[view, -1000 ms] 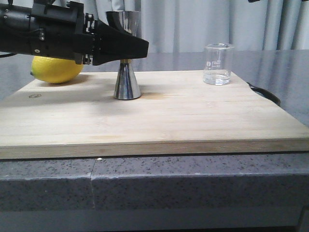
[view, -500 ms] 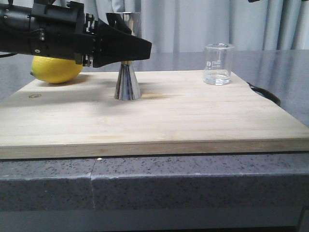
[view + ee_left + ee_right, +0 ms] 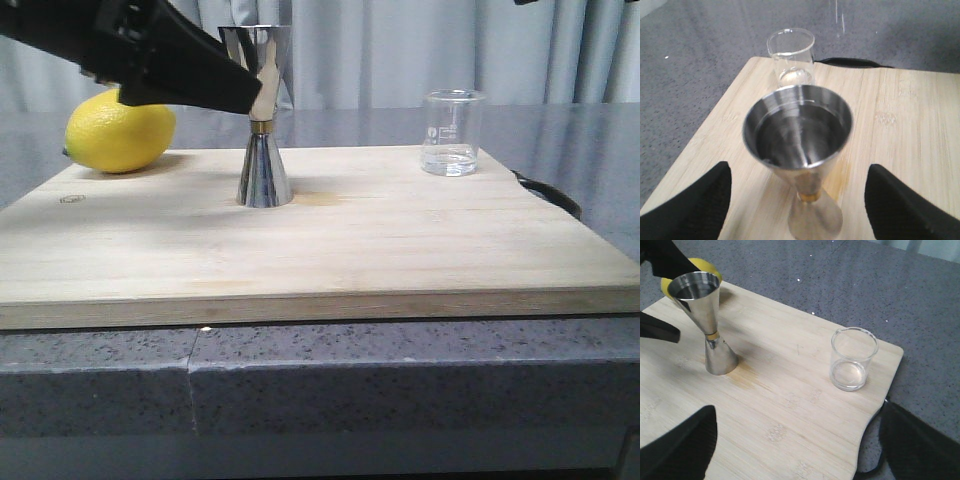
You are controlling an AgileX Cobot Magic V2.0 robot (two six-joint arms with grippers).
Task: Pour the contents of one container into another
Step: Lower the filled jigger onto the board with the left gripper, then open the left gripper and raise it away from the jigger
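Observation:
The steel jigger [image 3: 263,120] with a brass band stands upright on the wooden board [image 3: 350,240], left of centre. The clear glass beaker [image 3: 452,132] stands upright at the board's far right corner, and a thin layer of clear liquid seems to lie in its bottom. My left gripper [image 3: 250,95] is open and tilted, level with the jigger's upper cup. In the left wrist view the jigger [image 3: 800,135] stands between the spread fingers [image 3: 700,205] untouched, with the beaker [image 3: 790,55] behind it. My right gripper [image 3: 797,415] hangs open over the board, near the beaker [image 3: 852,360].
A yellow lemon [image 3: 120,135] lies at the board's far left corner, behind my left arm. A black loop [image 3: 550,195] sticks out at the board's right edge. A faint yellowish stain [image 3: 747,375] marks the wood next to the jigger's base. Grey stone counter surrounds the board.
My left gripper has risen from the jigger's waist to its upper cup, drawn back to the left and tilted. Jigger and beaker have not moved.

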